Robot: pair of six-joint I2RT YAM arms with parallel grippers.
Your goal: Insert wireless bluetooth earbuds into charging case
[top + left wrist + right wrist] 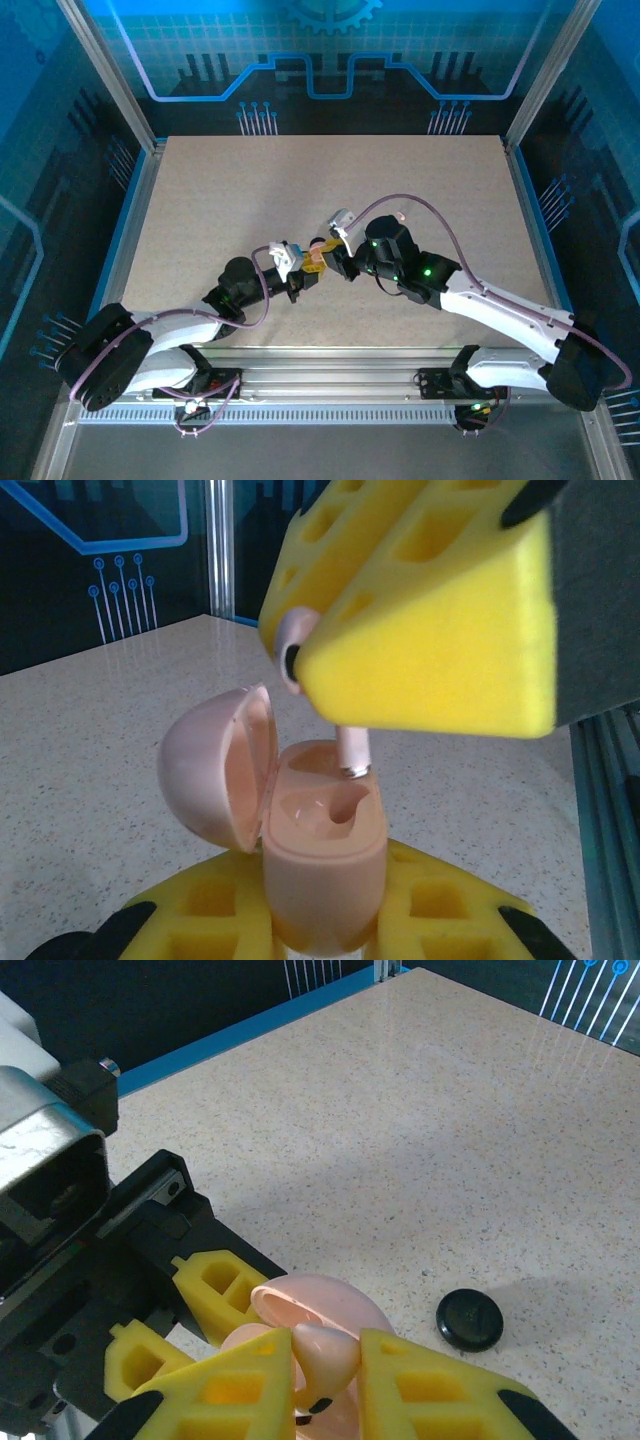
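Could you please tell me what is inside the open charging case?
In the charging case, the near socket looks empty; a pink earbud has its stem at the far socket's mouth. That socket's bottom is hidden.

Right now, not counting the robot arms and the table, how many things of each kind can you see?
charging case: 1
earbud: 1
black round disc: 1
Total: 3

Speckled beige table (330, 190), blue circuit-pattern walls (330, 60)
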